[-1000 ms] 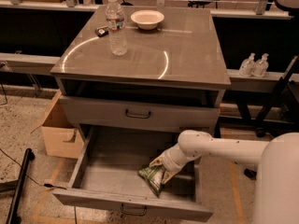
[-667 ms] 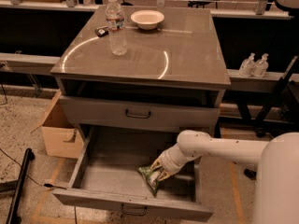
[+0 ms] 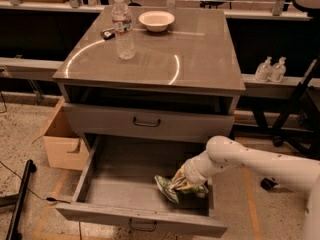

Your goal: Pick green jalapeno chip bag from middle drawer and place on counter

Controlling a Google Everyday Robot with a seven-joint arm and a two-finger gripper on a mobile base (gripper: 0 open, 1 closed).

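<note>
1. The middle drawer (image 3: 125, 179) stands pulled open.
2. The green jalapeno chip bag (image 3: 166, 188) lies inside it, near the front right corner.
3. The gripper (image 3: 181, 183) is down in the drawer, touching the bag; it has closed on the bag.
4. Judged remaining: lifting the bag out and placing it on the counter (image 3: 200, 59), which holds a water bottle (image 3: 123, 29) and a bowl (image 3: 156, 20).

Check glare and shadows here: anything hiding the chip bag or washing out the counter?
Camera view: curved glare arcs on the counter, beside the water bottle, nothing washed out; deep shadow under it; the middle drawer is dim but evenly lit, so the green jalapeno chip bag reads fine, with the hand at it, front right of the drawer.
</note>
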